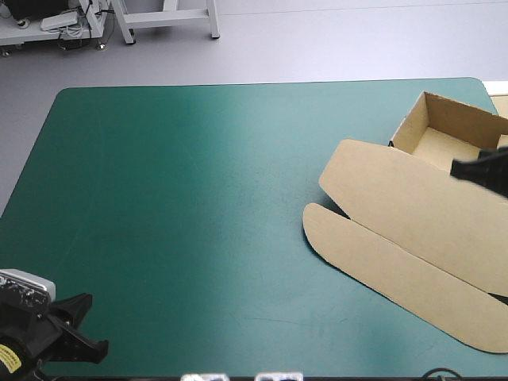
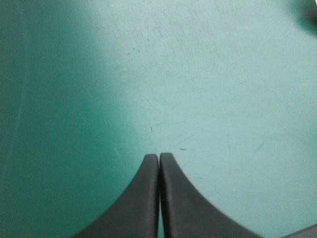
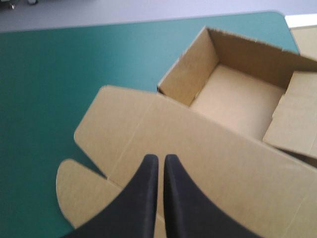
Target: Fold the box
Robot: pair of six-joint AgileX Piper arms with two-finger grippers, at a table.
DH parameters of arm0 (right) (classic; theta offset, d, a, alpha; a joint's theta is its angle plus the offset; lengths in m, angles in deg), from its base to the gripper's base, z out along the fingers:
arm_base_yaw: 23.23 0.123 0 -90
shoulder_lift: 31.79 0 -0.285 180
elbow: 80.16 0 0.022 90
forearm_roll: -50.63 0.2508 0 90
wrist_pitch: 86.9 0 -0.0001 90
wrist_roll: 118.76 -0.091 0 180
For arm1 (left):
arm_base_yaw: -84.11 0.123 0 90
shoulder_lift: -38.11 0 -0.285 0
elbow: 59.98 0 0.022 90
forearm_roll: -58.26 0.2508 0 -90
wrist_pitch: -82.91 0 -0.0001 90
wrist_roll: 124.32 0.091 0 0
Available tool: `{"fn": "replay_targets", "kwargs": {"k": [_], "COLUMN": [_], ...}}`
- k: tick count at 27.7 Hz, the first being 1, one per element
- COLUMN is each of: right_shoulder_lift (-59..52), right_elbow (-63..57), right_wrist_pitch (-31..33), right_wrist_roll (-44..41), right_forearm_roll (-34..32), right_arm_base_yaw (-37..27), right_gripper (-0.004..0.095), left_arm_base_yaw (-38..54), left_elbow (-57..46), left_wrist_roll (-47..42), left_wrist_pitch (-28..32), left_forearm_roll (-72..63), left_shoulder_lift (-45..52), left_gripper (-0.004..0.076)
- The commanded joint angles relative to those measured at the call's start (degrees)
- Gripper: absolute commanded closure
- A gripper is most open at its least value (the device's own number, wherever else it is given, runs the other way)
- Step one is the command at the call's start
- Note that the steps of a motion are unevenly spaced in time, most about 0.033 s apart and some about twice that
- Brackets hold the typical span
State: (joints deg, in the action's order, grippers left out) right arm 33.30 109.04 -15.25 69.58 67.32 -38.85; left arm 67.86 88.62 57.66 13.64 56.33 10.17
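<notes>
While the box [image 1: 441,148], lid [image 1: 413,214] flat, runs partly out of view at the bench's [image 1: 198,198] right, the right pincer [image 3: 161,157] hangs closed, empty, over it; left pincer [image 2: 159,156], likewise closed, well apart.

Pose of the two arms. The left gripper [image 2: 159,156] has its black fingers pressed together in one pointed arch, the arm low at the near left. The right gripper [image 3: 161,157] is likewise closed tip to tip, entering from the right.
</notes>
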Motion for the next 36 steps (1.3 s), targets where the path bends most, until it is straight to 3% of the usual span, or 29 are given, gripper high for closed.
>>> {"fn": "replay_targets", "kwargs": {"k": [1,6,13,22,36], "right_shoulder_lift": [-8.44,-22.33,-32.32,-39.31,-39.77], "right_elbow": [-11.84,-33.30,-46.14,-50.61,-50.92], "right_wrist_pitch": [-1.53,-4.67,-7.60,-9.64,-9.29], "right_wrist_roll": [2.31,3.55,6.41,6.71,6.68], "right_forearm_roll": [0.33,0.57,1.19,1.78,2.00], "right_arm_base_yaw": [2.21,2.39,2.39,2.39,2.39], "right_gripper": [0.0883,0.0885,0.0885,0.0885,0.0885], "left_arm_base_yaw": [-0.15,-0.15,-0.15,-0.15,-0.15], "left_elbow": [-4.83,-13.12,-15.71,-15.71,-15.71], "left_wrist_roll": [-0.01,3.48,3.48,3.38,3.02], "left_wrist_pitch": [4.12,3.89,3.89,3.65,3.65], "left_forearm_roll": [-3.39,-8.32,-8.32,-10.45,-10.45], "left_shoulder_lift": [2.50,8.74,10.70,10.70,10.70], "left_gripper": [0.0733,0.0733,0.0733,0.0733,0.0733]}}
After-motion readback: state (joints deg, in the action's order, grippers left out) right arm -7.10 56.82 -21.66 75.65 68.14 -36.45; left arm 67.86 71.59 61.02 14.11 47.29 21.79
